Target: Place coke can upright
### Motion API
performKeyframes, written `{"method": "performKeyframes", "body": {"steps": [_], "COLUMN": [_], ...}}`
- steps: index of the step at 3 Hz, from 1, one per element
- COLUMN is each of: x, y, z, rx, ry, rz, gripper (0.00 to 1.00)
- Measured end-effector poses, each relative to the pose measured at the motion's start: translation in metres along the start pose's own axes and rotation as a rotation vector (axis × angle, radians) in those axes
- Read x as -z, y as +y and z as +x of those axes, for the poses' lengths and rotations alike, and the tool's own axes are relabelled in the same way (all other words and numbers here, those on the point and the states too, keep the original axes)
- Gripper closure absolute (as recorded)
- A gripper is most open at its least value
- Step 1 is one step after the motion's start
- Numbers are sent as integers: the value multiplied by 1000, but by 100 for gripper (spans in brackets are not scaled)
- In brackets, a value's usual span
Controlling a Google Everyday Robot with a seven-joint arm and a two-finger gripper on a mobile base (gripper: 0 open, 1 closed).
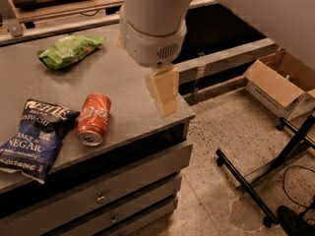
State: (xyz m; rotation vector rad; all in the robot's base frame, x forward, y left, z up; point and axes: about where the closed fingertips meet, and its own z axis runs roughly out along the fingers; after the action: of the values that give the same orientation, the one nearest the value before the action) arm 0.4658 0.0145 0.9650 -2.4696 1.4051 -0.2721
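1 coke can (93,119) lies on its side on the gray table (123,82), right beside the blue chip bag (34,139). The gripper (165,91) hangs over the table's right edge, apart from the can, holding nothing. I cannot tell if it is open or closed.

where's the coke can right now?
Camera view: the coke can lies on its side near the table's front edge, just right of the blue chip bag. The end effector hangs to its right, over the table's right corner.
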Motion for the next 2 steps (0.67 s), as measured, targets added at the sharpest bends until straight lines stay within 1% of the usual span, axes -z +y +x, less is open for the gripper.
{"method": "performKeyframes", "body": {"steps": [1, 2], "x": [3, -11], "y": [-1, -14], "z": [-1, -10], "rx": [4, 73], "ry": [-1, -64], "rz": [9, 21], "gripper": [0, 0]}}
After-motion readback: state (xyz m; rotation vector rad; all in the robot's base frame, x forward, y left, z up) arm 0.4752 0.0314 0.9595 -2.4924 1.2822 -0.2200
